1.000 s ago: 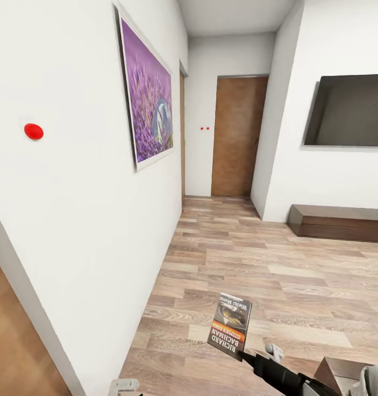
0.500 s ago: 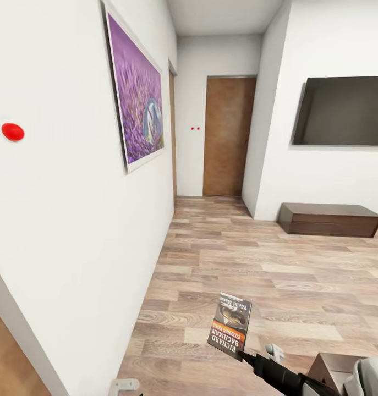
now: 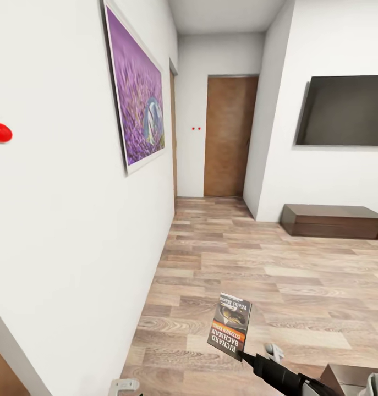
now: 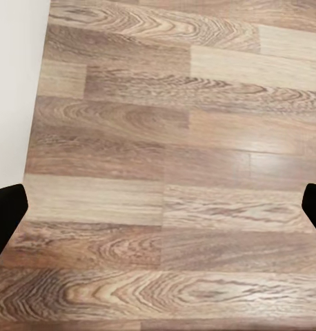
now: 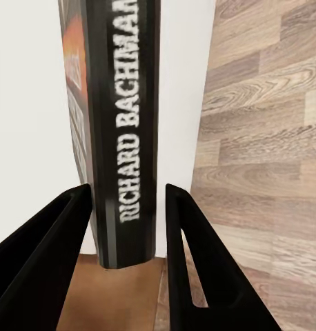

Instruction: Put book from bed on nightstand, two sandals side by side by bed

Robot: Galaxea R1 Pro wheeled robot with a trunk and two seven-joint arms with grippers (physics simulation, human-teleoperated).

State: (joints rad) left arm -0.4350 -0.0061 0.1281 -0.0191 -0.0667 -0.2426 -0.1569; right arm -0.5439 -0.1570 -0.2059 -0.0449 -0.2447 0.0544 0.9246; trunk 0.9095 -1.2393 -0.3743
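**Book in transit, bedroom furniture out of sight**

White walls and a wood-plank floor (image 3: 255,258) frame a hallway that runs toward a closed brown door (image 3: 228,136), with a purple flower picture (image 3: 138,104) hanging on the near wall and a dark screen (image 3: 343,110) mounted above a low dark bench (image 3: 332,220) on the far side. Low in the head view, the right gripper (image 3: 245,356) carries the book (image 3: 229,325) out ahead of the robot, held up by its lower edge, cover facing the camera. The right wrist view looks straight at the spine, where "RICHARD BACHMAN" reads clearly, with one black finger (image 5: 44,255) on each side of it; the fingers look pinched on the book, though the contact itself is hard to make out. The left gripper (image 4: 158,207) hangs over bare floor with its fingertips far apart, holding nothing.

My reading is that the robot is mid-carry and has yet to face a nightstand. The hold is a narrow one near one edge of a thin paperback, so a sharp turn or stop of the base could let the book pivot or slide free. The wall at the left is also near, and swinging round that way could knock the book or arm against it
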